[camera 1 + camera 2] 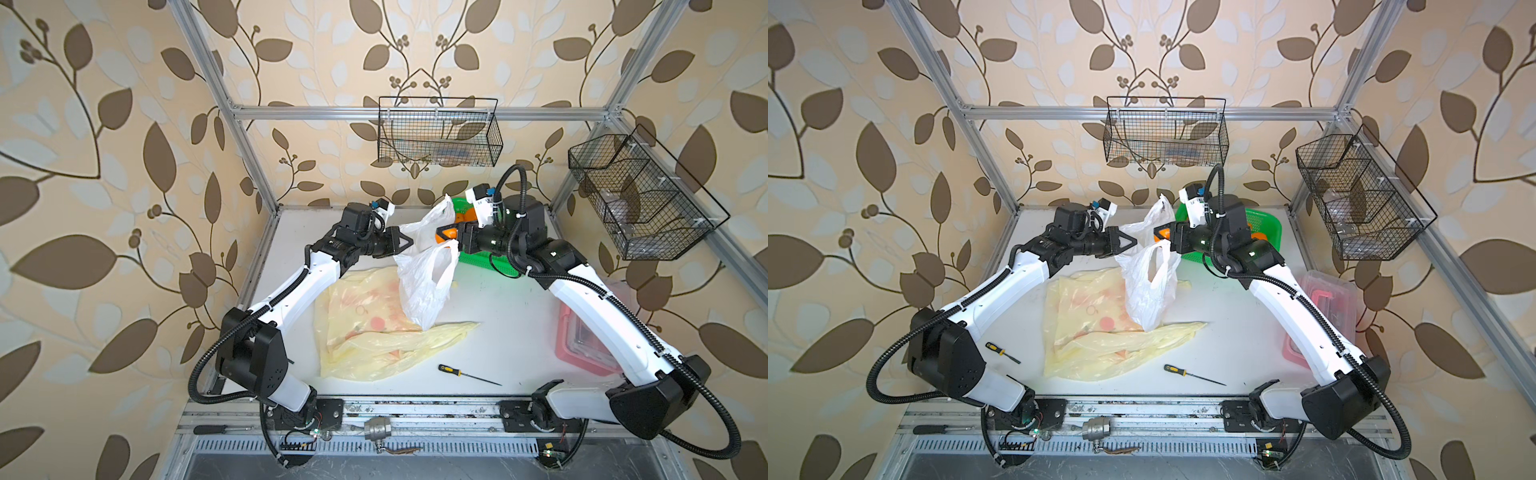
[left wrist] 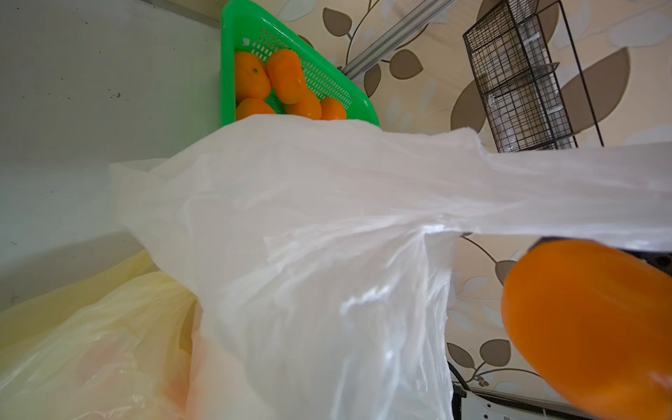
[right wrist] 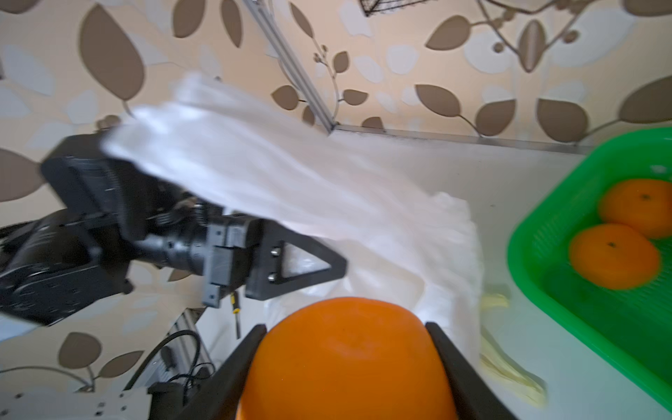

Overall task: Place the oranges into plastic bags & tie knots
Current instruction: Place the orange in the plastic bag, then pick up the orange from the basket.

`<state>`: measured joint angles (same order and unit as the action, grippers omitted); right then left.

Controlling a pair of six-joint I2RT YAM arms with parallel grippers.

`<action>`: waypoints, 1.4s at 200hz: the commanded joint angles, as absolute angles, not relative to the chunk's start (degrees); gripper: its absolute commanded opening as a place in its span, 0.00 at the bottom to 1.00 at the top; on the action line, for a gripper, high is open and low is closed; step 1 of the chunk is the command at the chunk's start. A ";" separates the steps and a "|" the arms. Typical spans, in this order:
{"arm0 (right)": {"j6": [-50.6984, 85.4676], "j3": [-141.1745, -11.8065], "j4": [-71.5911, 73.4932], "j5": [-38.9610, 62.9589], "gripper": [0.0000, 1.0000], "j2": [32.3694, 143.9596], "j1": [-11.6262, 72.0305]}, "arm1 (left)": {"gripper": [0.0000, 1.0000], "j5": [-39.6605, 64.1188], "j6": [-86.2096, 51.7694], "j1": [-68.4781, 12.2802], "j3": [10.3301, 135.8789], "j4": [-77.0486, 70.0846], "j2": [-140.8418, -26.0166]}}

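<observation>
Top views: left gripper [image 1: 406, 241], pinched tight on the rim of the white bag [image 1: 424, 291], holds it upright, mouth up, bottom resting on the yellow bags [image 1: 365, 332]; right gripper [image 1: 451, 233] clasps an orange [image 1: 442, 236] at the mouth. Left wrist: that orange beside the bag's stretched handle; more oranges [image 2: 287, 78] lie in the green basket [image 2: 227, 72]. Right wrist: fingers [image 3: 454, 363] half-spread, pressed on both sides of the orange.
</observation>
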<state>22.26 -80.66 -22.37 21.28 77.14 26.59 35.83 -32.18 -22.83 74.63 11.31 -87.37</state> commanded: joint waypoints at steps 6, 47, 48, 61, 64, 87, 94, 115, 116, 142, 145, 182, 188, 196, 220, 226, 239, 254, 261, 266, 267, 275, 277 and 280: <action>23.75 -81.71 -19.77 23.33 0.54 81.25 28.91 | 0.00 38.58 -33.35 -22.68 74.28 7.45 -84.64; 21.92 -83.26 -23.79 17.29 0.62 85.83 31.39 | 0.00 36.83 -33.53 -22.03 72.69 7.73 -83.35; 21.77 -83.42 -24.02 17.30 0.63 85.94 31.39 | 0.00 36.87 -33.55 -21.96 72.60 7.60 -83.29; 20.67 -84.54 -25.44 16.19 0.83 86.60 32.03 | 0.00 37.58 -34.90 -20.93 71.35 5.83 -82.91; 20.35 -84.56 -25.48 15.88 0.87 86.36 32.14 | 0.00 37.71 -35.30 -20.66 71.08 5.47 -82.88; 18.71 -82.80 -23.60 12.90 0.99 81.67 31.79 | 0.00 37.18 -35.84 -19.21 70.29 6.08 -82.86; 18.10 -81.66 -22.41 11.79 1.00 79.67 31.50 | 0.00 36.27 -34.97 -19.09 70.53 7.44 -82.86; 17.63 -76.34 -19.41 7.64 0.98 74.15 28.60 | 0.00 31.22 -30.49 -19.16 73.39 15.31 -82.88; 17.73 -76.05 -19.28 7.51 0.98 73.94 28.23 | 0.00 30.95 -30.23 -19.16 73.61 15.87 -82.92; 20.98 -71.38 -18.76 1.88 0.95 70.22 21.20 | 0.00 23.25 -25.38 -19.41 78.06 26.29 -84.69; 21.33 -69.99 -19.03 0.98 0.95 70.22 20.55 | 0.00 22.76 -24.97 -19.42 78.41 26.97 -84.77; 26.89 -73.27 -26.42 -1.27 0.93 81.58 12.23 | 0.00 15.42 -20.16 -21.39 82.77 34.72 -85.16; 27.44 -74.69 -26.94 -0.27 0.94 84.58 11.30 | 0.00 14.46 -19.73 -21.74 83.37 35.61 -85.20; 28.11 -76.69 -27.15 0.63 0.94 88.71 10.40 | 0.00 13.32 -19.24 -22.13 83.99 36.45 -85.34; 28.99 -84.60 -27.61 1.26 0.95 101.10 9.50 | 0.00 10.14 -17.87 -24.00 86.06 39.36 -86.30; 29.30 -87.02 -28.06 1.14 0.96 103.88 9.45 | 0.00 9.56 -17.63 -24.36 86.46 39.74 -86.48; 29.83 -91.80 -28.23 0.84 0.97 109.56 9.49 | 0.00 9.14 -17.58 -24.78 86.74 40.17 -86.62; 30.61 -96.87 -28.31 1.78 0.98 115.30 9.31 | 0.00 9.29 -17.75 -24.96 86.57 39.99 -86.59; 31.15 -99.03 -28.29 1.99 0.99 117.45 9.23 | 0.00 9.36 -17.92 -24.96 86.60 39.99 -86.57; 31.43 -100.59 -28.45 2.11 1.00 119.04 9.26 | 0.00 9.45 -18.01 -24.96 86.58 39.95 -86.59; 31.45 -100.92 -28.51 2.11 1.00 119.46 9.29 | 0.00 9.47 -18.01 -24.96 86.62 39.93 -86.58; 31.86 -103.58 -29.15 1.89 1.00 121.93 9.32 | 0.00 9.56 -18.01 -25.05 86.63 39.95 -86.49; 31.96 -104.32 -29.41 1.86 1.00 122.75 9.29 | 0.00 9.57 -18.08 -25.05 86.57 39.87 -86.44; 32.13 -105.13 -29.78 1.70 1.00 123.69 9.35 | 0.00 9.66 -18.05 -25.05 86.49 39.82 -86.48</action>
<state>29.58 -98.04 -27.51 1.52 118.13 9.34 11.20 -19.42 -24.82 84.68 38.89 -86.74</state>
